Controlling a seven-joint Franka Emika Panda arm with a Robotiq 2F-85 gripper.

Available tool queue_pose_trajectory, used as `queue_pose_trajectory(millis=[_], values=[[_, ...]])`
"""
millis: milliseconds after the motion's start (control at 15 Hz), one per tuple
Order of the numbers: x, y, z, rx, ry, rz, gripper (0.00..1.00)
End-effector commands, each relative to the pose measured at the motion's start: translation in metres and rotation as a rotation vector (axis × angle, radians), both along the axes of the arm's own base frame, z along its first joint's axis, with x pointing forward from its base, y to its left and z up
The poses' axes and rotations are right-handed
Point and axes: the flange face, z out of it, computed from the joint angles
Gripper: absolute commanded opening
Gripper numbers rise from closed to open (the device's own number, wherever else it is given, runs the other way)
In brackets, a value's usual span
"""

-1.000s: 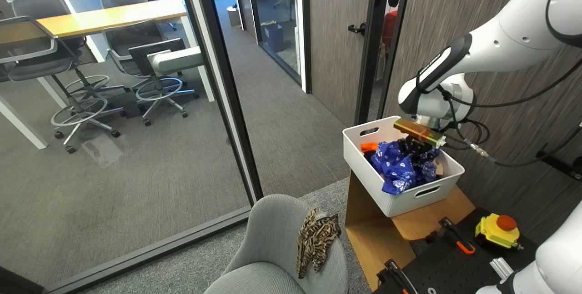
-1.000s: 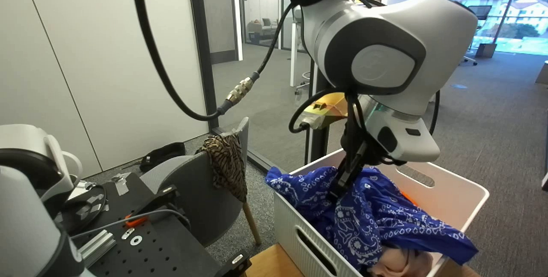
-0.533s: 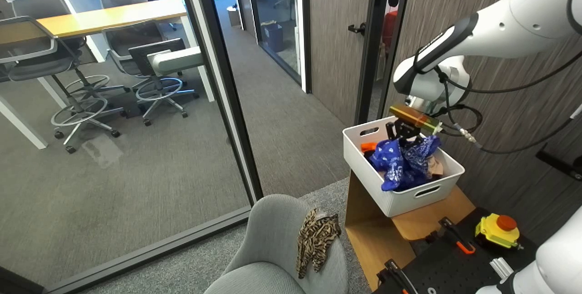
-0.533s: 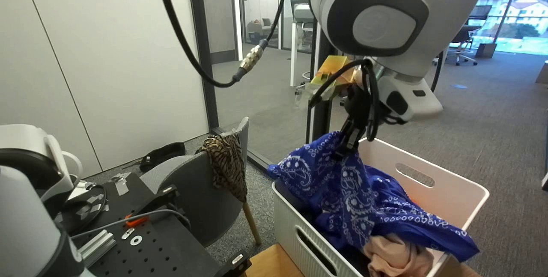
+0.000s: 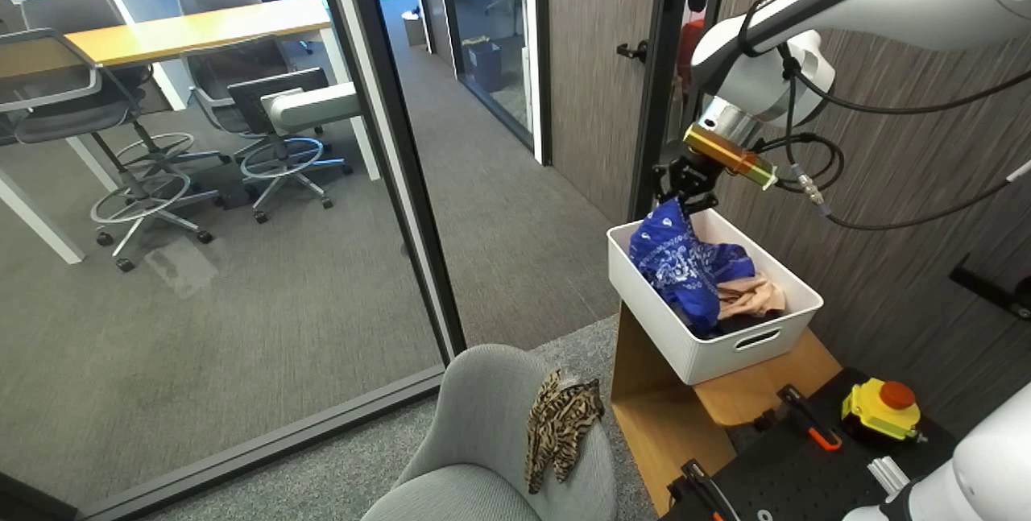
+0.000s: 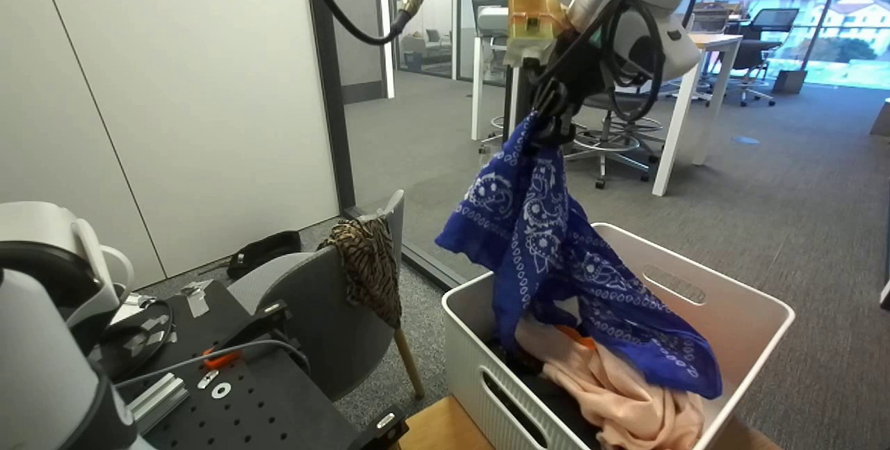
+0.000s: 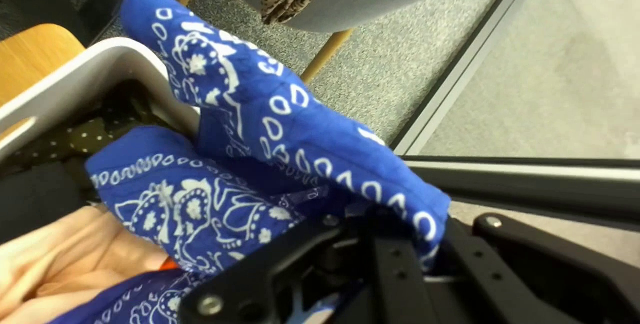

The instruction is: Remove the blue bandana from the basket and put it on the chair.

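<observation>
Blue bandana (image 6: 542, 220): gathered near its upper end between the fingers (image 7: 400, 279) of the gripper (image 7: 431, 244). The fingers are clamped on a narrow bunch; the remaining fabric hangs below, with its lower folds inside the basket (image 6: 464, 352). Hazard: a small pinch on thin fabric may slip if the lower portion meets resistance.

Below the grip, the trailing folds lie over the peach cloth (image 6: 629, 401). Whether the two are tangled cannot be determined. If they are caught together, further lifting could drag the peach cloth out too. The orange item (image 6: 577, 336) and the spotted cloth (image 7: 90, 133) present a lesser hazard of the same kind.

At the basket rim, sideways travel with too little height could snag the low corner and shift the basket on the wooden stand (image 5: 765, 384).

Outermost, near the basket, is the chair (image 5: 483, 408); a patterned cloth (image 5: 560, 428) is draped over its back. Approaching too low could dislodge that cloth. Releasing off-centre would likely let the limp fabric slide off the seat.
</observation>
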Motion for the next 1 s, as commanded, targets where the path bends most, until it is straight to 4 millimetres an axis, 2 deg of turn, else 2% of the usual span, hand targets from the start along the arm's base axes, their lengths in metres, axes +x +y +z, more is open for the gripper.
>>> queue_pose_trajectory(millis=[0,333,533,733,933], values=[[0.008,0.032,0.052,0.033,-0.103,0.162,0.06],[0.020,0.095,0.119,0.029,-0.207,0.385,0.05],[0.030,0.133,0.147,0.040,-0.251,0.488,0.06],[0.039,0.167,0.159,0.048,-0.274,0.577,0.06],[0.047,0.187,0.154,0.059,-0.278,0.634,0.06]])
